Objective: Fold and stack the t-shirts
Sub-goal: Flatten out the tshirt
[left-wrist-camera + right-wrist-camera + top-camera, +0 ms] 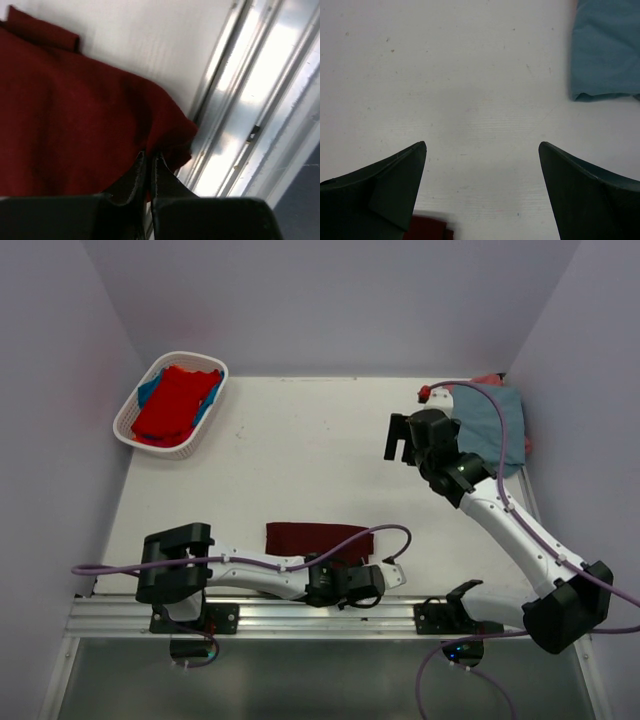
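Observation:
A dark maroon t-shirt (315,537) lies folded into a long strip near the table's front edge. My left gripper (358,566) sits low at the strip's right end. In the left wrist view its jaws are pressed together on a bunched corner of the maroon t-shirt (75,125), right at the gripper's (149,156) tips. My right gripper (403,440) hangs open over bare table at the back right, holding nothing (482,145). A grey-blue t-shirt (490,425) lies folded to its right and shows again in the right wrist view (605,50). A salmon pink edge (490,380) peeks out behind it.
A white slatted basket (128,425) at the back left holds a bright red t-shirt (175,400) over a blue one (148,390). A metal rail (250,100) runs along the table's near edge, just beside the left gripper. White walls close in three sides.

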Controlling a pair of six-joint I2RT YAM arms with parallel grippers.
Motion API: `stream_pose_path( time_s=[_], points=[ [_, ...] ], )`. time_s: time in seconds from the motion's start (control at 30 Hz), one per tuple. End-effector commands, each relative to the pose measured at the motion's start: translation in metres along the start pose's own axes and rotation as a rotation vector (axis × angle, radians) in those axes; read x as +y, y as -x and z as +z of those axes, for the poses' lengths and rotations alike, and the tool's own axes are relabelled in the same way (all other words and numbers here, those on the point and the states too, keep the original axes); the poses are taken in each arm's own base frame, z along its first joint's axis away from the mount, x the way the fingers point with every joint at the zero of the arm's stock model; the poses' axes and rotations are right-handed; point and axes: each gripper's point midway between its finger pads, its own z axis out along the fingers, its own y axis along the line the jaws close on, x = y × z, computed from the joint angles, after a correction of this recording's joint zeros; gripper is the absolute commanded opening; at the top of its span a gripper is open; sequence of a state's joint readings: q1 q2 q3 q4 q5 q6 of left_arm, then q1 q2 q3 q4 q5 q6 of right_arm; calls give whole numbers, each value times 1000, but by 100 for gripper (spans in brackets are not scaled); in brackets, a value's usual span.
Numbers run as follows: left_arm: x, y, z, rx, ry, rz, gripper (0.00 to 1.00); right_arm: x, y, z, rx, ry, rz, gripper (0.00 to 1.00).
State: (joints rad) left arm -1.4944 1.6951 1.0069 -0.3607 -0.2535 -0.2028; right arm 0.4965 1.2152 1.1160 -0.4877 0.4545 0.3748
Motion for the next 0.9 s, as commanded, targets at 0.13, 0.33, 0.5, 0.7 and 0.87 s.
stream_pose_path(
  time_s=[0.13,0.33,0.5,0.7,0.87],
  points=[
    [109,76,-83,-208,432,-253,0,-29,7,-11,-53,-127,48,99],
    [256,107,-203,-529,747,-605,0,-26,-9,-5,-18,-100,63,99],
    [315,105,-244,-568,894,-675,0,-11,-23,-3,13,-11,90,99],
    [361,102,-226,-543,886,-733,0,61,-60,-6,125,377,132,99],
    [376,103,-198,-515,831,-744,0,86,-79,-1,194,449,54,99]
  ],
)
